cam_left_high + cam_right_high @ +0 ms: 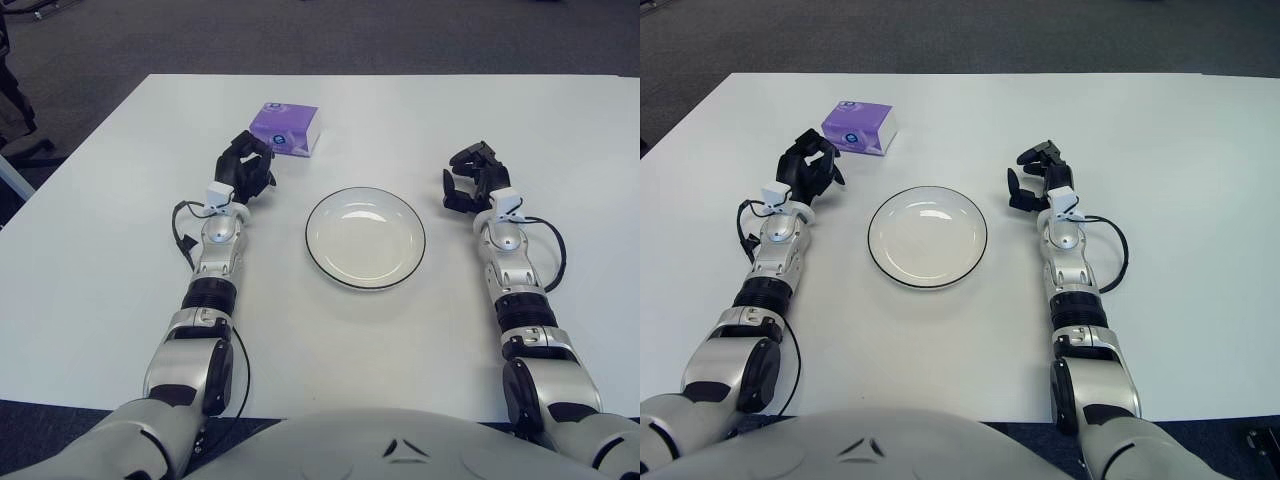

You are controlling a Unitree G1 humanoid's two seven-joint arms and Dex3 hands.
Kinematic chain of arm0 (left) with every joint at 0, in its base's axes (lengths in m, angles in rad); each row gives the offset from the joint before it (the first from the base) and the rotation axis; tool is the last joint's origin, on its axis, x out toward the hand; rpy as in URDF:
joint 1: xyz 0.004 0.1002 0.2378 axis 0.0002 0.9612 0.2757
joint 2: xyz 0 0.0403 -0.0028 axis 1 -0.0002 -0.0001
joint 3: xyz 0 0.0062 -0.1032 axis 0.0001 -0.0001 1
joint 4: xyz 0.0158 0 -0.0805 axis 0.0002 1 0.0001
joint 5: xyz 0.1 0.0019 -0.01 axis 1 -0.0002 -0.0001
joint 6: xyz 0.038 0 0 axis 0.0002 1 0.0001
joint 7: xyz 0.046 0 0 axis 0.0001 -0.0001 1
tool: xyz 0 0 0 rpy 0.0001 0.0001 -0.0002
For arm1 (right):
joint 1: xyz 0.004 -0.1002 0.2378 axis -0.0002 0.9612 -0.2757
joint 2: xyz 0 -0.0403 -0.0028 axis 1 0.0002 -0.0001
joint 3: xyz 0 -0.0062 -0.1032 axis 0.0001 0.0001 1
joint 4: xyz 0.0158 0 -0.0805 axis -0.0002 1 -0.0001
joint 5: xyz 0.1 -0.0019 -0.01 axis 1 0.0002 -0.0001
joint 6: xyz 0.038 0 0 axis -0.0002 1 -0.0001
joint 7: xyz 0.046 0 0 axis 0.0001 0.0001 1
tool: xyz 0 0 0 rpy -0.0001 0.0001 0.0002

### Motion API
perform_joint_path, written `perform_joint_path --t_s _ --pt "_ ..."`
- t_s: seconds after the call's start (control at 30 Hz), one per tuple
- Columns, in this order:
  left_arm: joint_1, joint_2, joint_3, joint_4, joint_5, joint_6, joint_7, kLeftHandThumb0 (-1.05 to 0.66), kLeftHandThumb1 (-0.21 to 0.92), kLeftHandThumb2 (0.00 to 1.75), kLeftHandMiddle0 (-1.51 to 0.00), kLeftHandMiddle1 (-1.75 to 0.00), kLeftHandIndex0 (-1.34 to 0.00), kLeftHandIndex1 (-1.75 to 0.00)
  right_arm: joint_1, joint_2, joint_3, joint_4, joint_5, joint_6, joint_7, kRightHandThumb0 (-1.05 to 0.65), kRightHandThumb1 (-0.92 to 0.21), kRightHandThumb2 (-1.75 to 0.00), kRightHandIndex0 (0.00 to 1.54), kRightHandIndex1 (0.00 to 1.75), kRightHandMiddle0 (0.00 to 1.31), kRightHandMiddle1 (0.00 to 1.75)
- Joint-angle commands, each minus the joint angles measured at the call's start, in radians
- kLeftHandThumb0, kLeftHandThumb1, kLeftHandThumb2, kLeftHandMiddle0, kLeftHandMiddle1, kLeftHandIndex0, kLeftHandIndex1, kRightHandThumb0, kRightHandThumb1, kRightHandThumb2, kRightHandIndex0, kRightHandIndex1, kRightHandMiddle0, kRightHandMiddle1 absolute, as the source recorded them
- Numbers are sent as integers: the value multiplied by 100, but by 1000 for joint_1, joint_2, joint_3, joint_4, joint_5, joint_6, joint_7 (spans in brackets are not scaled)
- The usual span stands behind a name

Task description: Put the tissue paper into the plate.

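Observation:
A purple and white tissue pack (285, 128) lies on the white table, far left of centre. My left hand (245, 170) is just in front of the pack, its black fingers relaxed and holding nothing, with a small gap to the pack. A white plate (365, 237) with a dark rim sits at the table's middle, with nothing in it. To the right of the plate shows my right hand (472, 178), fingers loosely spread and holding nothing.
The white table (400, 110) stretches wide on all sides, with dark carpet beyond its far edge. A dark chair base (20, 120) stands off the table's left corner. Black cables loop beside both wrists.

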Motion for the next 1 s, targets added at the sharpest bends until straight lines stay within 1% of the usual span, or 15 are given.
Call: perform_joint_path --t_s 0.0,0.3,0.47,0.57,0.7,0.83,0.93,0.97 --pt "120 -19 -9 78 14 -5 2 -40 92 43 -97 -175 -69 -175 108 36 7 68 1 -17 0 -1 -35 -120 71 150 38 174" --pt "119 -11 -17 79 24 -11 -1 -40 92 43 -97 -175 -68 -175 106 37 8 72 0 -19 -3 -1 -35 -120 71 150 38 174" --pt "117 -3 -26 73 46 -20 18 -41 92 43 -96 -175 -68 -175 106 38 8 71 0 -18 -3 -1 -35 -121 71 150 38 174" --pt "116 4 -33 73 74 -59 56 -41 92 44 -93 -175 -67 -175 107 39 9 68 -1 -17 -4 -1 -35 -121 71 150 39 174" --pt "112 16 -44 107 147 -203 157 -41 92 44 -86 -175 -66 -175 106 38 10 70 -1 -18 -2 -1 -35 -121 71 150 39 174" --pt "100 27 -54 150 198 -294 227 -42 92 44 -82 -175 -65 -175 106 37 10 73 -1 -21 -1 -1 -34 -121 71 150 39 174" --pt "88 38 -65 173 234 -335 274 -40 92 44 -79 -175 -62 -175 106 36 9 77 -1 -24 0 -1 -34 -121 71 150 39 174" --pt "83 49 -75 169 263 -343 302 -40 92 44 -79 -175 -61 -175 105 35 9 79 -1 -25 1 -1 -34 -121 71 150 39 174"
